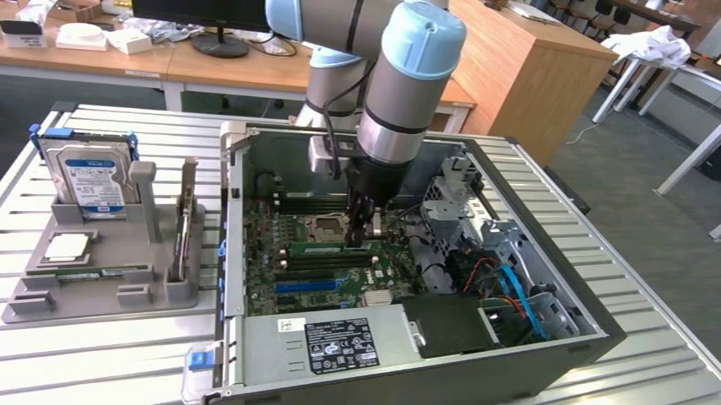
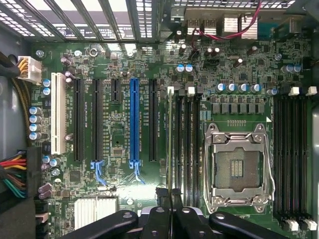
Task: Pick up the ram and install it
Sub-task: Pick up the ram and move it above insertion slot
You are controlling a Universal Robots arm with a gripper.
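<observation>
My own black fingers (image 2: 170,195) sit closest, pressed together on the thin top edge of the ram (image 2: 171,139). The ram runs away from them edge-on, standing upright along the first of the dark memory slots (image 2: 188,144). In the exterior view the same green stick lies low over the motherboard (image 2: 119,64), deep inside the open computer case (image 1: 569,337), and I grip it near the end toward that view's right. Just beside this bank of slots is the processor socket (image 2: 238,167), empty, with its metal frame around it. Beyond the socket is a second bank of memory slots (image 2: 291,154) with white latches. On the ram's other side stand the long expansion slots, one blue (image 2: 134,122) and one white (image 2: 58,113), and a finned silver heatsink (image 2: 94,209) sits close to my knuckles. The walls crowd my arm: the power supply (image 1: 327,342) with its label is at the near edge, a metal drive cage (image 1: 462,190) is to the exterior view's right, and red and blue cables (image 1: 512,287) loop beneath it. Outside the case, on the slatted table (image 1: 113,363), a grey holder (image 1: 101,291) carries a hard drive (image 1: 90,181) and a square silver chip (image 1: 66,246).
</observation>
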